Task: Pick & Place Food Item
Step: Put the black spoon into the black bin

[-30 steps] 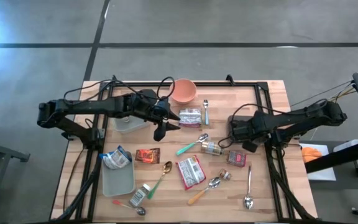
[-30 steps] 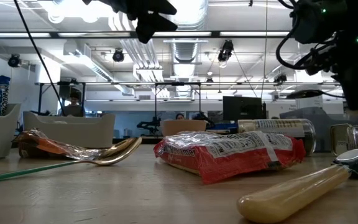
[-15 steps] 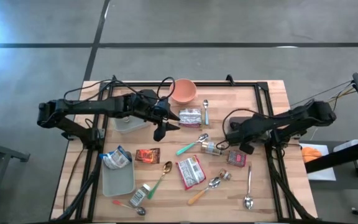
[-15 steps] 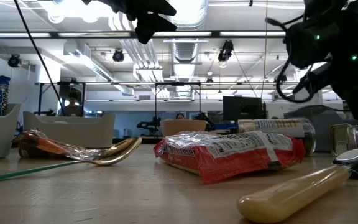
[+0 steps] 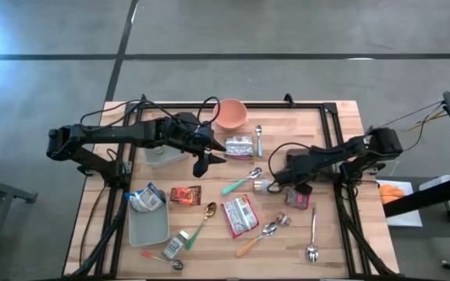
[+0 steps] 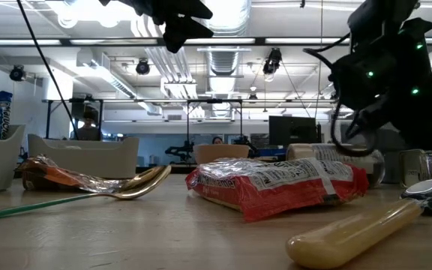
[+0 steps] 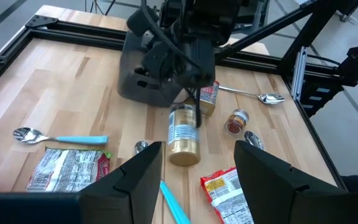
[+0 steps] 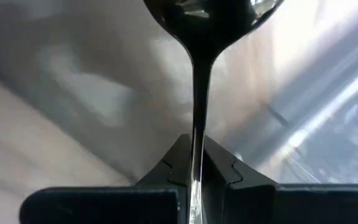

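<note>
The bench carried packets, jars and spoons. The left gripper hung mid-bench, fingers spread and empty (red-and-silver packet just right of it). The right gripper, fingers pressed together, was over the grey bin at the right.

The right gripper stood closed, its two dark fingers pressed together on the thin handle of a spoon. The spoon's dark bowl pointed straight out ahead of the fingertips, over the blurred grey bin.
</note>
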Robot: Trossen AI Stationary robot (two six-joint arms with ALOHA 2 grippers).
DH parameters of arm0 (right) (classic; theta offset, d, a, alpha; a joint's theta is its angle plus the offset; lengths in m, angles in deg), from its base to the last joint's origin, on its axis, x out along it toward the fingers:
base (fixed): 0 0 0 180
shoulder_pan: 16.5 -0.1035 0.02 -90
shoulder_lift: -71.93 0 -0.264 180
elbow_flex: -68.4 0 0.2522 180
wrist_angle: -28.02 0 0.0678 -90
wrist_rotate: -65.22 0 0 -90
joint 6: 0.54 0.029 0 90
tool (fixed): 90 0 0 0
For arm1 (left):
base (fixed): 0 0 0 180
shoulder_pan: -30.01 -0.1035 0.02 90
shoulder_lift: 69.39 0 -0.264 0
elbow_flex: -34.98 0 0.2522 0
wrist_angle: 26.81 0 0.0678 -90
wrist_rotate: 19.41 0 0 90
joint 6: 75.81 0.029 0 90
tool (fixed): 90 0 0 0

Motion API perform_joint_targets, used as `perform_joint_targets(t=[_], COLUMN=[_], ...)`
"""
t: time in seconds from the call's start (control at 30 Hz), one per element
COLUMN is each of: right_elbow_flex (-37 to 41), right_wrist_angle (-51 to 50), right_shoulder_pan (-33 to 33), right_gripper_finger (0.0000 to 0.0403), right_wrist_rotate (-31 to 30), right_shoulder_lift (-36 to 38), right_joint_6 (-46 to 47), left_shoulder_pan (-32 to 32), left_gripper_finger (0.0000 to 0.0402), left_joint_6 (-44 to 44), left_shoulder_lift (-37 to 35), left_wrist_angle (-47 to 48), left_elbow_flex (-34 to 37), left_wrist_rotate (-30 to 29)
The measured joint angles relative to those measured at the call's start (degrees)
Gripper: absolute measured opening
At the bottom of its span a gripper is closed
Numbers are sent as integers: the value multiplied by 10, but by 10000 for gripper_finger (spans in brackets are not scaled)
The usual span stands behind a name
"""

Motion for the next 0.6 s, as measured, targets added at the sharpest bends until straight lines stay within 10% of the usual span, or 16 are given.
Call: perform_joint_targets(t=[0.6], right_elbow_flex=[0], right_wrist_angle=[61], right_shoulder_pan=[0], right_gripper_finger=[9], right_wrist_rotate=[15], right_shoulder_lift=[23], right_joint_6=[-2], left_shoulder_pan=[0], left_gripper_finger=[206], left_joint_6=[0], left_shoulder_lift=[0], left_wrist_angle=[6], left_elbow_flex=[0], left_wrist_rotate=[0])
